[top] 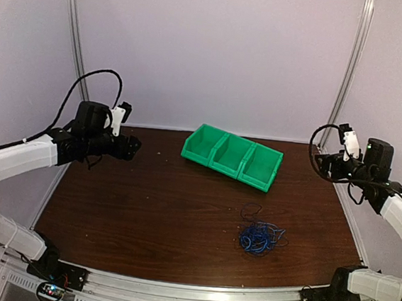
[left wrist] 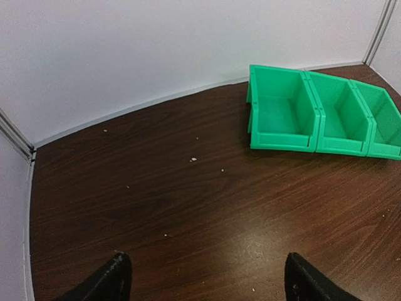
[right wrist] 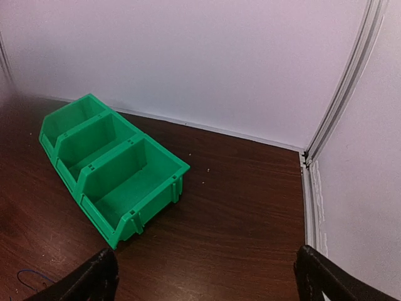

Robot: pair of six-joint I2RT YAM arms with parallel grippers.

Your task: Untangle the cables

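You see the cables lying as one tangled blue and black bunch on the table, at its front right part, well in front of the green bins. Your left gripper and right gripper hang above the table, fingers spread, holding nothing.

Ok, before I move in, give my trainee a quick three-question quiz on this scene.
1. Multiple choice: which arm's base is nearer the tangled bunch of thin blue and black cables? A) left B) right
2. True or false: the left hand and the right hand are both open and empty.
3. Fill in: the green plastic bin has ___ compartments.
Key: 1 B; 2 true; 3 three.
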